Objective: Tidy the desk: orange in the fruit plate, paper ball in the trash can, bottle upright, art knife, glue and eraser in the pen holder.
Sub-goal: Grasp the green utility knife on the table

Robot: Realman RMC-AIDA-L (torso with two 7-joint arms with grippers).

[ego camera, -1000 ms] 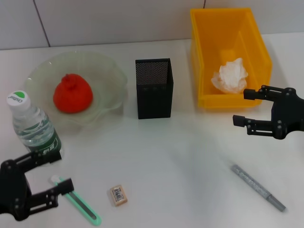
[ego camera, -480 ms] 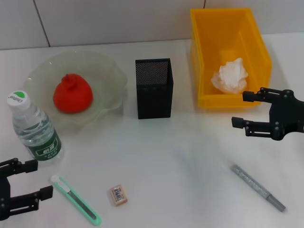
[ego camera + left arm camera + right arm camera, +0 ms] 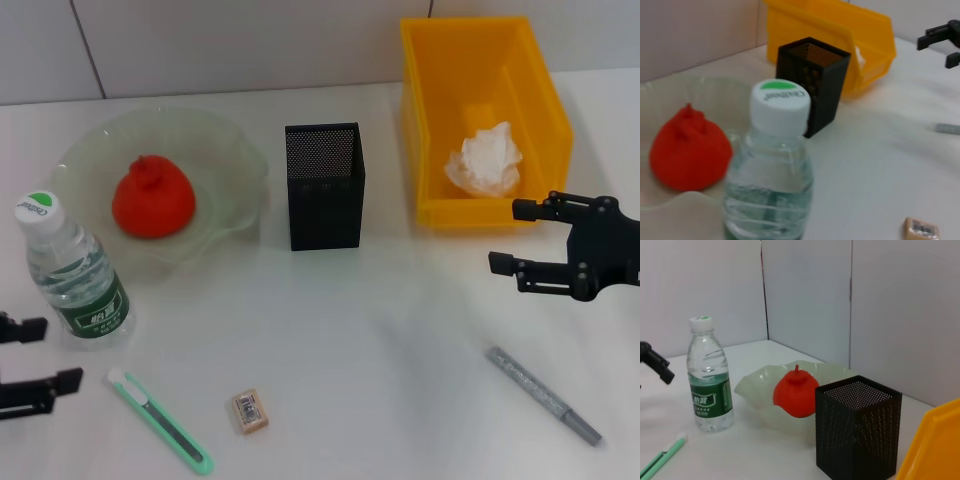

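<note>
Desk tidying stands part done: red-orange lumpy orange [image 3: 152, 197] in the pale-green glass fruit plate [image 3: 232, 150], clear plastic bottle [image 3: 72, 275] upright, mint-green art knife [image 3: 160, 421] lying unstowed beside the released left gripper [image 3: 35, 356], right gripper [image 3: 520, 237] spread, empty.

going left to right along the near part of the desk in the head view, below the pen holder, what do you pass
left gripper → bottle → art knife → eraser → glue, with the right gripper hanging open above the glue's left end, in front of the trash can.
</note>
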